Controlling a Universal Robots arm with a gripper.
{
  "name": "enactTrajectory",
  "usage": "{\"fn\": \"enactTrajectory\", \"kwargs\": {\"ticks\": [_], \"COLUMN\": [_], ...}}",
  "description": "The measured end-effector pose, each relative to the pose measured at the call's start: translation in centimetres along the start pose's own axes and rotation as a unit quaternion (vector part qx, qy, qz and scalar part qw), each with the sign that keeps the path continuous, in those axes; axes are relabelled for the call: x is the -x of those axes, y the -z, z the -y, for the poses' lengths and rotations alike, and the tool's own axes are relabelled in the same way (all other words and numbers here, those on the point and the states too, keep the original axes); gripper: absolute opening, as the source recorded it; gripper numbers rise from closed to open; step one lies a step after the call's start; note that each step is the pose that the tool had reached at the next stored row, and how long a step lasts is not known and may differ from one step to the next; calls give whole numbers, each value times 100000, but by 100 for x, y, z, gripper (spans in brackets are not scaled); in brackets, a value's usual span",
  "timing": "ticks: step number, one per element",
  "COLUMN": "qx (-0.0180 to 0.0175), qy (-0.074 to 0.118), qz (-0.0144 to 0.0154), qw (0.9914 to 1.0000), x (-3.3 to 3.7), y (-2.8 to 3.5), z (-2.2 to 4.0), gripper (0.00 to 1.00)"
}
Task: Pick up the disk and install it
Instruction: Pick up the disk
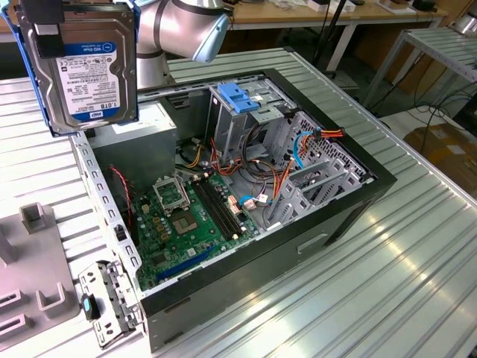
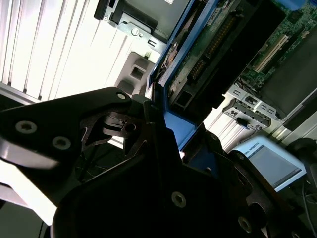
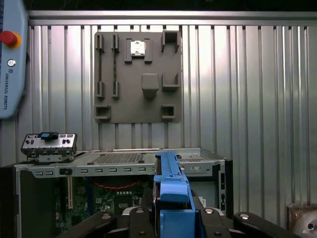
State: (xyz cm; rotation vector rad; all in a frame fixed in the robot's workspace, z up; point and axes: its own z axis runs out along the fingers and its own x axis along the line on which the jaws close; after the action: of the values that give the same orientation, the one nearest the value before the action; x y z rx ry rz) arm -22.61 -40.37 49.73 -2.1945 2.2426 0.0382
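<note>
Gripping the disk (image 1: 83, 68) tight in the hand (image 3: 174, 219), clenched on its two flat faces, between the blue rails along its edges. Hung edge-down in the air above the open computer case (image 1: 246, 250), over the case's end at the exterior view's left, touching nothing else. White label turned toward the exterior view, circuit side toward the second wrist view. Inside the case, a bare blue bracket (image 1: 238, 97) on the drive cage and a green motherboard (image 1: 186, 216). Beside the case on the ribbed counter (image 1: 395, 283), a grey tray (image 1: 30, 287) and a small metal panel (image 1: 112, 298).
</note>
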Motion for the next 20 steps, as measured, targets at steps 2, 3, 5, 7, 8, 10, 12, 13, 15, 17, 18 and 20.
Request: {"fn": "enactTrajectory", "kwargs": {"ticks": [2,3,5,7,8,10,12,13,15,17,18,20], "qx": [3,1,-3,-6,-4,-9,-8,-9,-9,-13,-10,-10], "qy": [9,3,0,-1,-1,-4,-1,-5,-9,-5,-6,-5], "qz": [-8,-8,-120,-216,-249,-329,-409,-440,-483,-497,-505,-516], "qw": [100000,100000,100000,100000,100000,99999,99999,99999,99999,99999,99999,99999], "x": [-10,-30,-38,-39,-40,-40,-39,-38,-37,-37,-36,-34], "y": [0,0,-1,-2,-2,-2,-2,-3,-4,-5,-6,-7], "z": [1,1,24,82,107,179,256,296,388,478,540,654], "gripper": [37,37,37,37,37,37,37,37,37,37,37,37]}}
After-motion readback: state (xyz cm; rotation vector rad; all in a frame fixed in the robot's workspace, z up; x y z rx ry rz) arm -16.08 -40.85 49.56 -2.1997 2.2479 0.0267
